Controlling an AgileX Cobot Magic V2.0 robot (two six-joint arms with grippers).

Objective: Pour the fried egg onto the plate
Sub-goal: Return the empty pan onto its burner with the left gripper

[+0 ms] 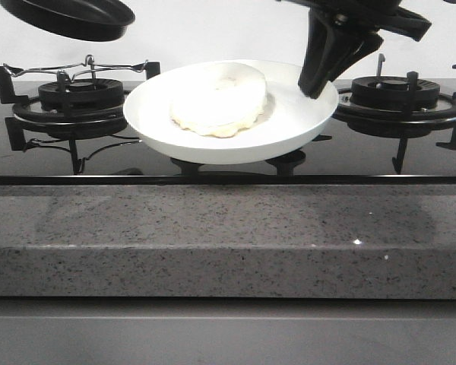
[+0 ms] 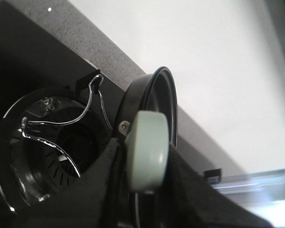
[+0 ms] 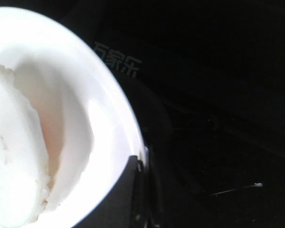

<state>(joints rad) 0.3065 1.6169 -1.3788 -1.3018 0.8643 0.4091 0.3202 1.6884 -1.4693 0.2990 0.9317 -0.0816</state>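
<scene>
The egg (image 1: 219, 99) lies on the plate (image 1: 289, 129), a little toward the left-burner side of its middle, so the pouring looks done. The plate hangs above the hob (image 1: 213, 163), between the two burners, and tips slightly; it does not seem to rest on the glass. The right gripper (image 1: 319, 80) pinches the plate's rim on the side toward the right burner (image 1: 395, 93), one finger over the rim and one under, as the right wrist view shows at the rim's edge (image 3: 133, 164). Holding it by the far rim likely keeps the fingers off the egg and leaves the plate's open side facing the pan.

The pan (image 1: 72, 17) hangs high above the left burner (image 1: 80, 95), well apart from the plate. The left gripper (image 2: 142, 190) is pressed onto the pan's pale green handle (image 2: 147, 149), the black fingers flanking it. Lifted that way, the pan is clear of the burner's wire rack (image 1: 76, 68) and out of the plate's path, which suits setting either down next.
</scene>
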